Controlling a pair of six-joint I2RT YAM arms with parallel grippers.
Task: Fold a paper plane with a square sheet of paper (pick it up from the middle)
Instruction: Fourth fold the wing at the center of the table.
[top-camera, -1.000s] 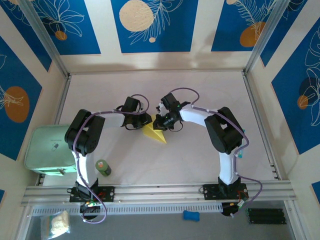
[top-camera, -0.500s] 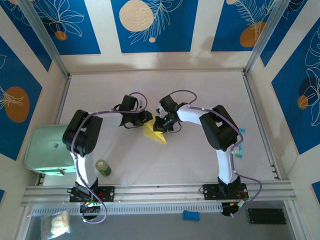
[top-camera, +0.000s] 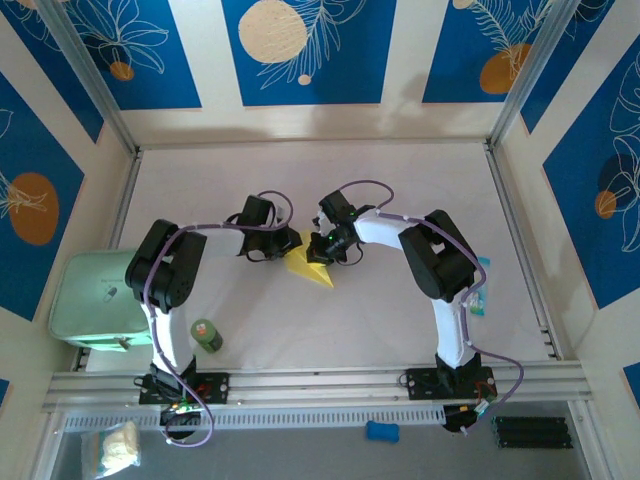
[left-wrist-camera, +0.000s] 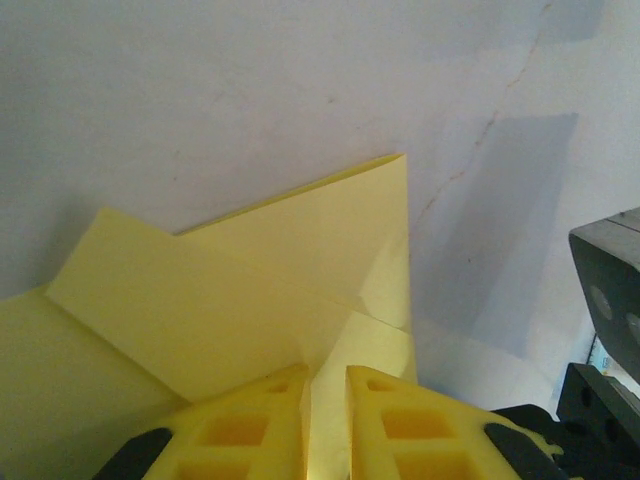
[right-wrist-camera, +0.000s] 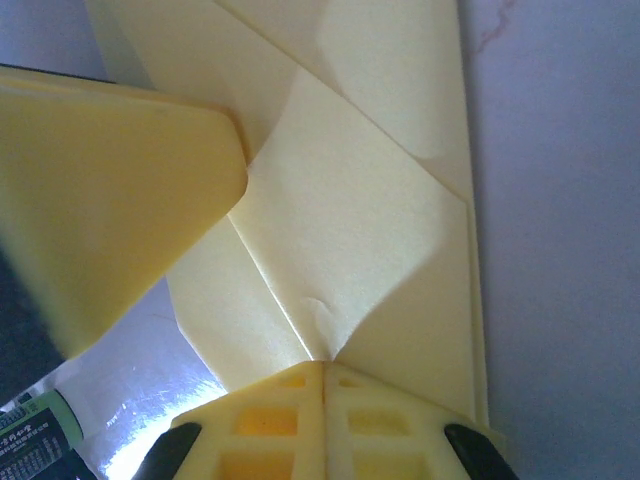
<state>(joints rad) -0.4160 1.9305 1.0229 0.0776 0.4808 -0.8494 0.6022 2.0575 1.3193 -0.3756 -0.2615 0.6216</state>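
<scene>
Right wrist: paper (right-wrist-camera: 345, 235) in end effector (right-wrist-camera: 325, 370)

On table (top-camera: 400, 190), paper plane (top-camera: 316, 272) between left claw (top-camera: 292, 243) and right claw (top-camera: 317, 249)

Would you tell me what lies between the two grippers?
The folded yellow paper lies between them in the top view; the left gripper is open over it and the right gripper pinches it in the wrist views.

Robot lab cell: aluminium rail (top-camera: 320, 385), blue printed wall panels (top-camera: 300, 50), white tabletop (top-camera: 400, 180).
</scene>
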